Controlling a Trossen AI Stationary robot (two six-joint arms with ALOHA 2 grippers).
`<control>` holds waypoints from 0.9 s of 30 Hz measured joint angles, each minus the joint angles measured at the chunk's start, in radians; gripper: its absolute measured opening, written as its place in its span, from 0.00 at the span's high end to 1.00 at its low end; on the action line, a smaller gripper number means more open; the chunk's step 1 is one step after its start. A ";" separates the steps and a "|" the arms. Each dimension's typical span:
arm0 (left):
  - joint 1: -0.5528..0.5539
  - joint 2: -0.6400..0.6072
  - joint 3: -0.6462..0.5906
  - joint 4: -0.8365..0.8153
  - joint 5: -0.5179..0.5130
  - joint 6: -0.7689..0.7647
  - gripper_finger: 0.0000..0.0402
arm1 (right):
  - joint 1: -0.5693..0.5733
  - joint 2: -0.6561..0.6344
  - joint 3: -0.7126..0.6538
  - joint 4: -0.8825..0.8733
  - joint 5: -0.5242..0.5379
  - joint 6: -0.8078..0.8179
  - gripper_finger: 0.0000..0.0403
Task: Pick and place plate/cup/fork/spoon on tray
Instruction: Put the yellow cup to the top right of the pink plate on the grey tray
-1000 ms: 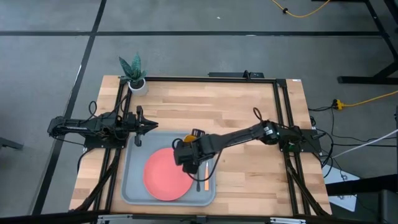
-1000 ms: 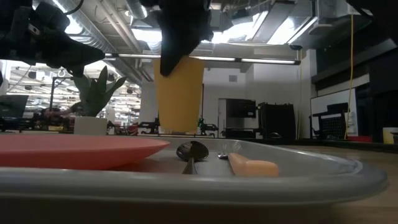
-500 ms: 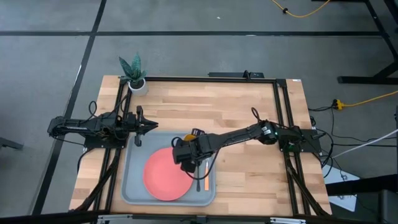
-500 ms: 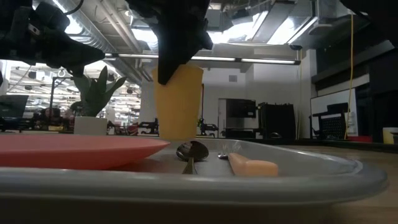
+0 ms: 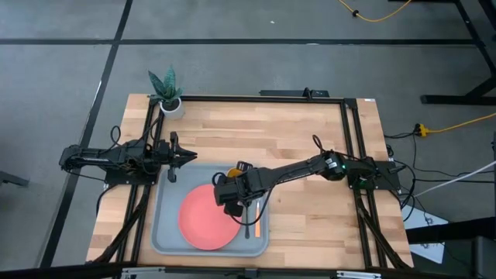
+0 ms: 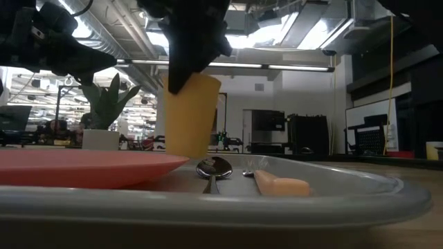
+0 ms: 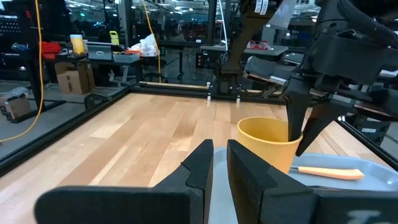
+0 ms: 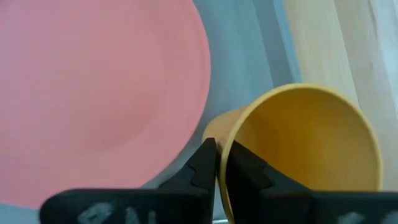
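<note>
A pale wooden worktop (image 5: 294,136) sits on a grey floor, with a workshop of shelves and ceiling lights showing beyond it in the low view. The grey-blue tray (image 5: 164,225) lies on the worktop's near-left part. The right pincer (image 5: 231,188) reaches over the tray's far edge and is starting to open around the rim of the yellow cup (image 6: 187,116), one finger inside the wall and one outside, as the right wrist view shows (image 8: 292,149). The cup hangs upright, slightly tilted, directly under this pincer, its base low over the tray floor; whether it touches the tray cannot be told.

The pink plate (image 5: 208,218) lies flat in the tray, just beside and below the right pincer. On the pincer's other side lie the dark spoon (image 6: 213,169) and the fork (image 6: 277,182) with its orange handle, side by side on the tray floor, close to the cup.

The left pincer (image 5: 188,156) waits just off the tray's far-left corner, its fingers nearly together and gripping nothing. A potted plant (image 5: 167,93) stands at the worktop's far-left corner, well apart from both pincers.
</note>
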 joint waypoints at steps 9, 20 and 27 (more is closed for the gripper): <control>0.000 0.000 0.000 0.000 0.000 0.000 0.90 | 0.002 0.000 0.000 -0.021 0.000 0.084 0.91; 0.000 0.000 0.000 0.000 0.000 0.000 0.90 | 0.001 0.000 0.000 -0.033 0.017 0.133 0.91; 0.000 0.000 0.000 0.000 0.000 0.000 0.90 | 0.001 0.000 0.000 -0.040 0.026 0.159 0.89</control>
